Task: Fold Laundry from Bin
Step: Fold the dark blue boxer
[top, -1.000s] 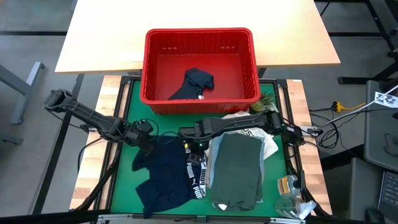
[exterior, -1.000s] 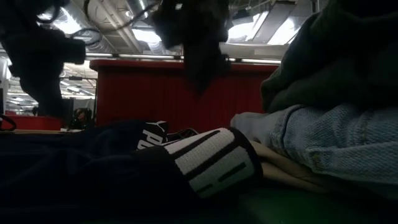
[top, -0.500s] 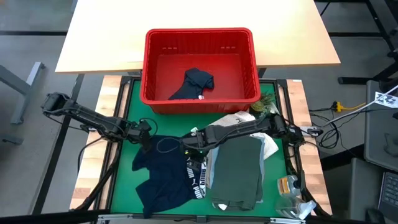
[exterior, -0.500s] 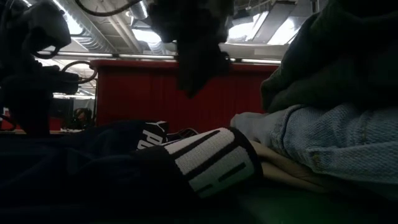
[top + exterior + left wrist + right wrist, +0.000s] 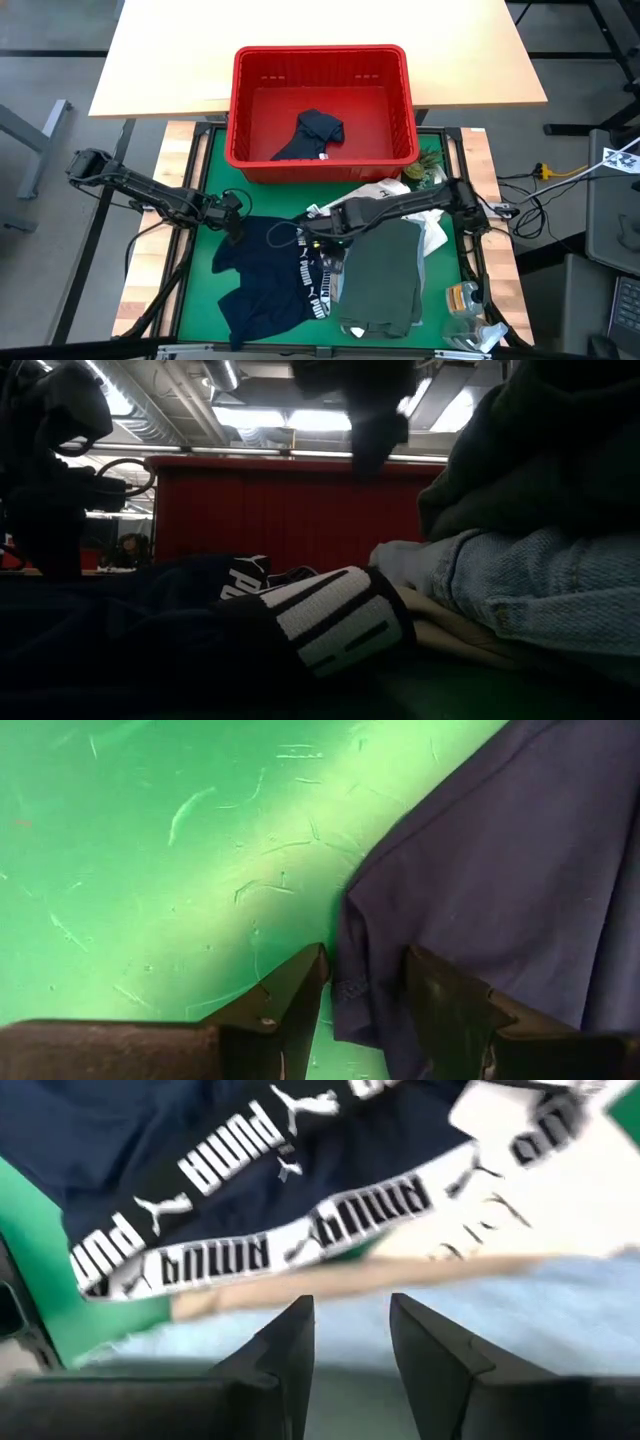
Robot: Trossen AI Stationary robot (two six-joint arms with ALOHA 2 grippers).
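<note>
The navy shorts (image 5: 268,278) lie spread on the green mat, their white-lettered waistband (image 5: 318,280) toward the right. My left gripper (image 5: 233,222) is down at their far left edge. It is open, its fingers standing on either side of a hem corner (image 5: 352,988). My right gripper (image 5: 322,240) hangs open above the waistband (image 5: 300,1245), with nothing between its fingers. A folded stack sits at the right with a dark olive garment (image 5: 380,272) on top. The red bin (image 5: 320,52) stands at the far side with one dark garment (image 5: 315,133) in it.
In the low view the stack shows a light blue garment (image 5: 530,590) over a beige one (image 5: 460,635). A white printed bag (image 5: 432,232) sticks out under the stack. Small bottles (image 5: 465,300) stand at the near right corner. Bare green mat (image 5: 215,170) lies at the far left.
My left gripper has come down to the mat at the shorts' far left edge and then kept still. My right gripper has risen and gone toward the table's right, from over the shorts toward the folded stack. The shorts have stayed put.
</note>
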